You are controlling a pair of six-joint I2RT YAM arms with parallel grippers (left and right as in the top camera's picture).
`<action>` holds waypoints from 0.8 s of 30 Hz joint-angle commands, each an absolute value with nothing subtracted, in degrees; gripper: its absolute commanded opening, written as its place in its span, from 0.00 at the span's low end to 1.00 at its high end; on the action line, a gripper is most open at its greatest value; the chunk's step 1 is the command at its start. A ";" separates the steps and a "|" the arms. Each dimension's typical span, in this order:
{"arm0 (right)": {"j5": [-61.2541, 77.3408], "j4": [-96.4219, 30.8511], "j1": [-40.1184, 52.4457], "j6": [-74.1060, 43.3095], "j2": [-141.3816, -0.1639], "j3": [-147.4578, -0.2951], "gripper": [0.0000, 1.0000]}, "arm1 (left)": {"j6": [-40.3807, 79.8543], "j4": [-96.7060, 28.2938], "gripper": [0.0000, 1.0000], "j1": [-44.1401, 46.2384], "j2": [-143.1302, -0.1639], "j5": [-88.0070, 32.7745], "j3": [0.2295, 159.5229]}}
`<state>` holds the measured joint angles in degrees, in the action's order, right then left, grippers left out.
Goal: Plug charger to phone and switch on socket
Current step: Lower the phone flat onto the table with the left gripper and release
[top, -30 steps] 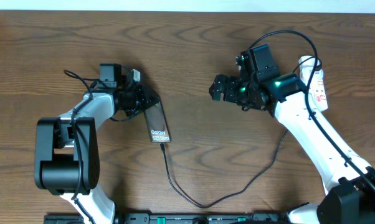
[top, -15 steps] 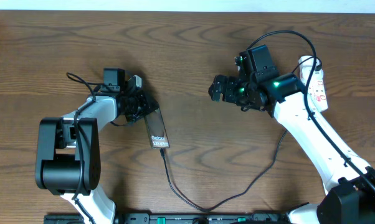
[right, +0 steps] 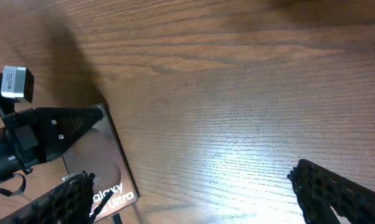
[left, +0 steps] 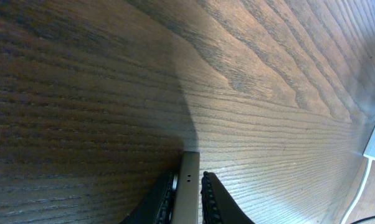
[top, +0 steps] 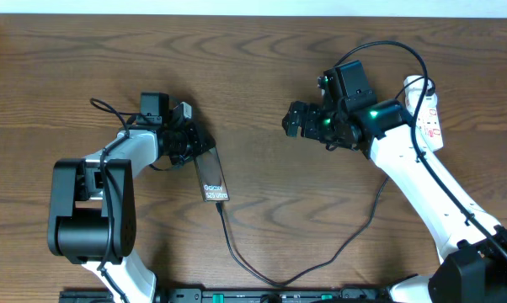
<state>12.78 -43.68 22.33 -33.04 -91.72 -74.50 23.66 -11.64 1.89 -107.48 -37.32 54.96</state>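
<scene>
Nearest you, the charger [top: 274, 279] loops across the desk [top: 321, 50] and runs up to the bottom end of the phone [top: 212, 178], left of centre; it looks seated to me, so plug-in reads as done. At the phone's top end the left tool [top: 194, 147] has its fingers [left: 164, 198] flanking the edge, presumably bracing it against the connector push, but you can't tell if they pinch it or stand just clear. Further back, the right tool [top: 291, 123] hangs wide open and empty, well apart from the socket [top: 431, 114] at far right, so you've got the switch left.
</scene>
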 commanded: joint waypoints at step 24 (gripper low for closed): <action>11.94 -43.70 22.61 -33.80 -91.11 -74.78 0.99 | 22.72 -23.27 0.43 1.85 -107.48 -22.41 54.33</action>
